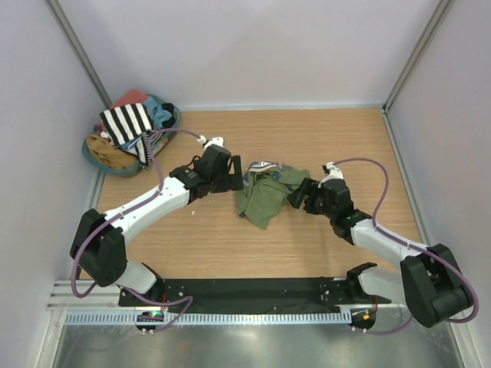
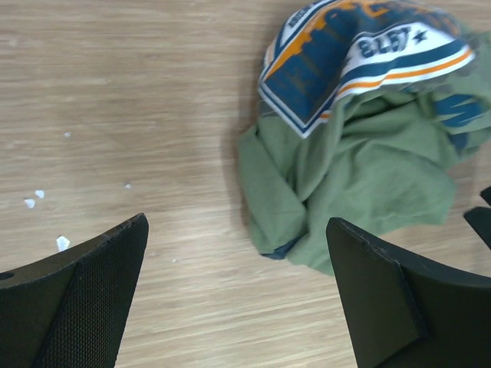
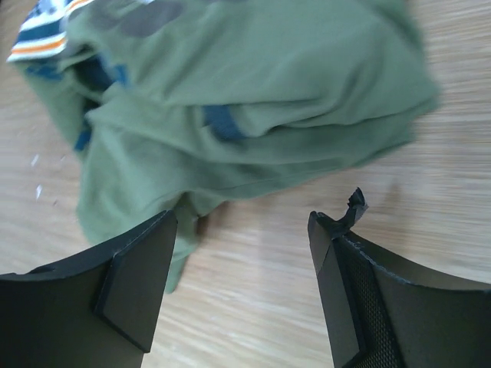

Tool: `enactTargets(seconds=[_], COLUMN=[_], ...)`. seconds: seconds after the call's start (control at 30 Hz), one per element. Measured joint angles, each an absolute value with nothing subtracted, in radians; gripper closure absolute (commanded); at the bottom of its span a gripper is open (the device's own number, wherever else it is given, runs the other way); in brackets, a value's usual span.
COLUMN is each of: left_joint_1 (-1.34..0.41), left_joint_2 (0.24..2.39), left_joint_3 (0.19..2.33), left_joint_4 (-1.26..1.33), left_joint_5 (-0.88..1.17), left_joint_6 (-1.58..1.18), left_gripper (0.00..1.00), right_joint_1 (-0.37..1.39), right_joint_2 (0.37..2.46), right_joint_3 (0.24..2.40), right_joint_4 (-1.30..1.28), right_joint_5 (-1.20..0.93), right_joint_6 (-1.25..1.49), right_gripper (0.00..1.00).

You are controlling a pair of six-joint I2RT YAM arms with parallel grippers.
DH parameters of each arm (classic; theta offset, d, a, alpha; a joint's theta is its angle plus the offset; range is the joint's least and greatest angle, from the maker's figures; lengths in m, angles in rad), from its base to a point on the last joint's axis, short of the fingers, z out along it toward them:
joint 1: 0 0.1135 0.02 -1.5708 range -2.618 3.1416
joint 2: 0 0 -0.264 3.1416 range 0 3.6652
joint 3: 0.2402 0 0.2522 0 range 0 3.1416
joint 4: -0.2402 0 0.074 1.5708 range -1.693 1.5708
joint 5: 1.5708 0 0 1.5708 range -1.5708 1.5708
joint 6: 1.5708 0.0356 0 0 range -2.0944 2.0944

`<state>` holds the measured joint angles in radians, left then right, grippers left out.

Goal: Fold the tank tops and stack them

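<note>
The left gripper (image 1: 235, 179) stands spread wide with nothing between its fingers, well above the light wooden table (image 1: 345, 146). Just ahead of it, towards its right-hand finger (image 2: 383, 299), lies the crumpled olive green cotton tank top (image 2: 360, 176). The top's near edge comes just beside that fingertip in the wrist view, but the two do not touch. The top's printed patch (image 2: 360, 54), blue and white with orange lines and lettering, is bunched up on the far side of the heap from this gripper. A few white specks (image 2: 31, 201) dot the bare wood ahead of its left-hand finger (image 2: 92, 299).

The right gripper (image 1: 298, 196) faces the same green top (image 1: 265, 201) from the opposite side, so the garment lies between the two grippers. Its jaws are also parted and pinch nothing; bare wood shows between the fingertips. From its own camera the green cloth (image 3: 253, 84) fills the space ahead, and a hanging fold drops down just beside its left-hand finger (image 3: 130, 291). Its right-hand finger (image 3: 383, 299) has a frayed bit at the tip and is apart from the cloth.

The black-and-white horizontally striped tank top (image 1: 126, 123) is well behind and beyond the left gripper, in the table's far corner. It lies on a heap with a salmon-red garment (image 1: 129, 98), a light blue garment (image 1: 163, 111) and a mustard-tan one (image 1: 107, 149).
</note>
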<state>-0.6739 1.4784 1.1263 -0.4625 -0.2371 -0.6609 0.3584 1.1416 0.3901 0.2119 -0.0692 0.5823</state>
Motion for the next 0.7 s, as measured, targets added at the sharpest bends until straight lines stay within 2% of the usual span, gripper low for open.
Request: enactTargets(seconds=[0.4, 0.63, 0.7], left_joint_1=[-0.634, -0.634, -0.634], left_joint_2=[1.201, 1.164, 1.154], left_joint_3=[0.871, 0.807, 0.775], left_joint_4=[-0.369, -0.325, -0.317], left_joint_5=[-0.292, -0.237, -0.206], left_joint_6=[-0.656, -0.678, -0.694], left_gripper=[0.00, 0.00, 0.00], right_joint_1=[0.637, 0.728, 0.746], right_joint_2=[1.126, 1.290, 1.348], right_joint_3=[0.354, 0.445, 0.479], right_joint_4=[0.153, 0.131, 0.134], right_joint_5=[0.041, 0.134, 0.162], right_joint_6=[0.696, 0.717, 0.718], right_gripper=[0.25, 0.26, 0.32])
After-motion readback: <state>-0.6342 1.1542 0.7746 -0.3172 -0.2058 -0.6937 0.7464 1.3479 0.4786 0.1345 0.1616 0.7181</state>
